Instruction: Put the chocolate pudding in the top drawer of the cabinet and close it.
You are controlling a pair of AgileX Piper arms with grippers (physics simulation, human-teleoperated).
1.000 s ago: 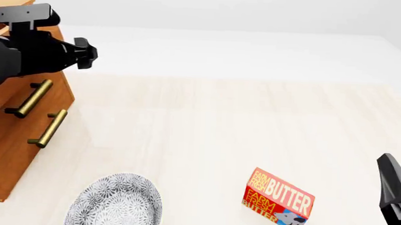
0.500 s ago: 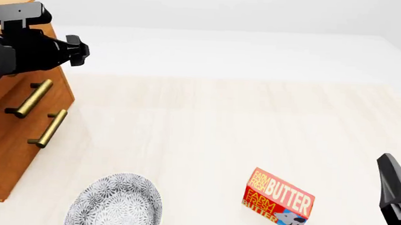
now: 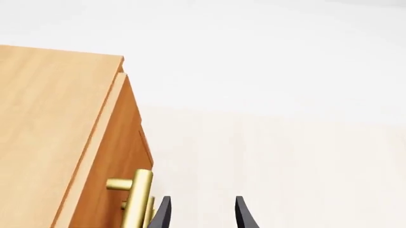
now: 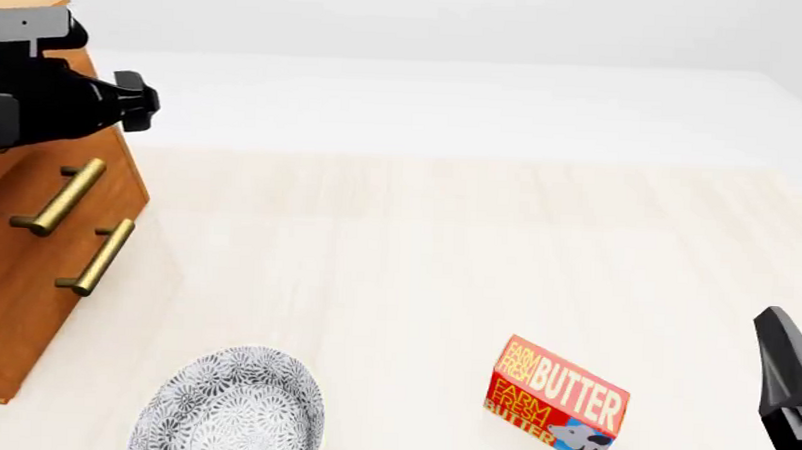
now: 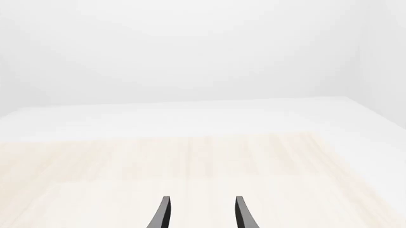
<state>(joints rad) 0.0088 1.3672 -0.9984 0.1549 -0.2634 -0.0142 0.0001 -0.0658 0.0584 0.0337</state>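
Left gripper [image 3: 201,213]: jaws parted, empty, beside top drawer [image 4: 49,178] handle [image 3: 136,199]. Right gripper [image 5: 201,213]: jaws parted, empty.

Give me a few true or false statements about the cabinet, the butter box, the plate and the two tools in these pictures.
1. The honey-brown wooden cabinet has both drawers shut. True.
2. The red-orange butter box lies inside the grey patterned plate. False: it sits on the table, apart from the plate.
3. The left tool grips the top drawer's brass bar handle. False: its fingers are open beside the handle.
4. The right tool is open, holding nothing. True.
5. The chocolate pudding is in view. False.
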